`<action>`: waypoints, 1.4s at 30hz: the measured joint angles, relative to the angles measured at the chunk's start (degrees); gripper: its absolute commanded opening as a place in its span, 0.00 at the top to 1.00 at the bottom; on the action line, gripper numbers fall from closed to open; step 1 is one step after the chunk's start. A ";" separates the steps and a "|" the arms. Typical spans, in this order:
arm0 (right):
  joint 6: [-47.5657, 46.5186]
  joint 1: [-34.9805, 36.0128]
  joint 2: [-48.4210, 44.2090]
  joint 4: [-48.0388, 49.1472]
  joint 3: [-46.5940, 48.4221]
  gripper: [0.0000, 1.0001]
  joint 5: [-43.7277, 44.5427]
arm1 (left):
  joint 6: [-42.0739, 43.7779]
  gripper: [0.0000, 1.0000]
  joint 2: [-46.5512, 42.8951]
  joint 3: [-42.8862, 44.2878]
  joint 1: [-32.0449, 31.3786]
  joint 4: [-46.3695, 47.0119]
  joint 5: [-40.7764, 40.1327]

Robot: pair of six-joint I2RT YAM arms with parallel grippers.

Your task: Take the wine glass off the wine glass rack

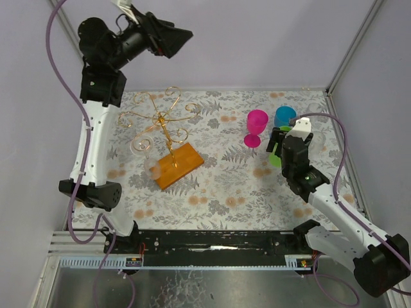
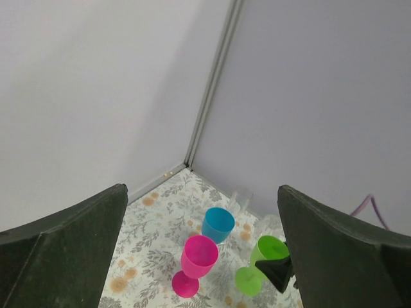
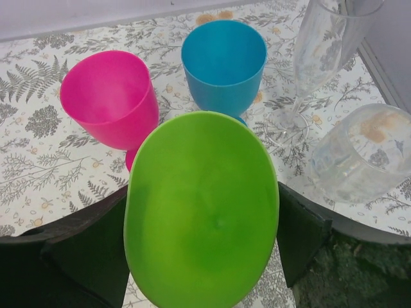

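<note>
Gold wire rack [image 1: 164, 119]: curled looping arms on a central stem, flat orange-brown wooden base, left of centre on the floral table [image 1: 225, 192]. One clear wine glass [image 1: 142, 145] hanging from its low arms. Left gripper [image 1: 180, 43] high above the rack, fingers spread wide, holding nothing. Right gripper [image 3: 202, 218] clamped on a tilted green glass [image 3: 199, 192], near pink glass [image 3: 109, 96] and blue glass [image 3: 225, 61], both empty.

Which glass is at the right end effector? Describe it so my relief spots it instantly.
On the right side of the floral table, coloured glasses cluster. Between the fingers of the right end effector is the green wine glass, nearer the arm bases than the pink glass and blue glass. It is the only green one.
</note>
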 measured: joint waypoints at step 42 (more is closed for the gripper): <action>0.79 -7.06 1.46 13.73 5.29 0.01 -3.45 | -18.73 0.01 -6.45 -7.93 24.90 9.40 10.75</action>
